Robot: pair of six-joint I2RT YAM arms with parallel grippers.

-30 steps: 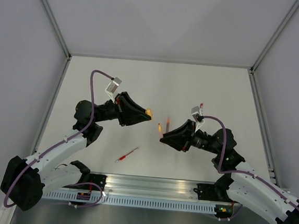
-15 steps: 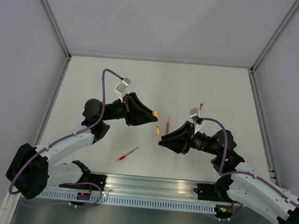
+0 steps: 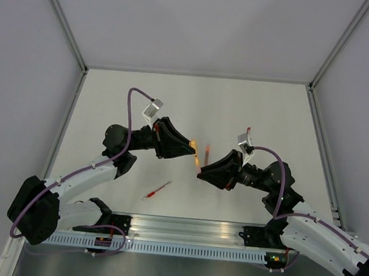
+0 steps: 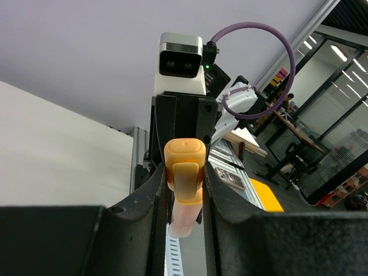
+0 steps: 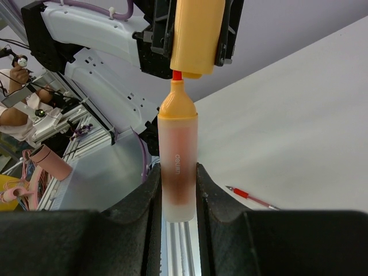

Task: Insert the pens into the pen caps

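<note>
My left gripper (image 3: 190, 149) is shut on an orange pen cap (image 3: 196, 147), seen in the left wrist view as a clip-sided cap (image 4: 184, 167) pinched between the fingers. Just right of it, my right gripper (image 3: 201, 170) is shut on a frosted pen (image 3: 198, 161) with an orange neck and red tip. In the right wrist view the pen (image 5: 178, 155) points straight at the cap (image 5: 199, 34), its tip at the cap's open mouth. Both are held above the table. A thin red pen (image 3: 156, 190) lies on the table (image 3: 123, 100) near the front rail.
A small reddish piece (image 3: 207, 153) lies just behind the two grippers. Another small red piece (image 3: 248, 129) lies further back right. The thin red pen (image 5: 253, 199) also shows below the right gripper. Grey walls enclose the table; a metal rail (image 3: 189, 232) runs along the front.
The left arm has moved slightly right, carrying the cap from just left of the pen up to its tip. The right gripper has shifted only slightly.
</note>
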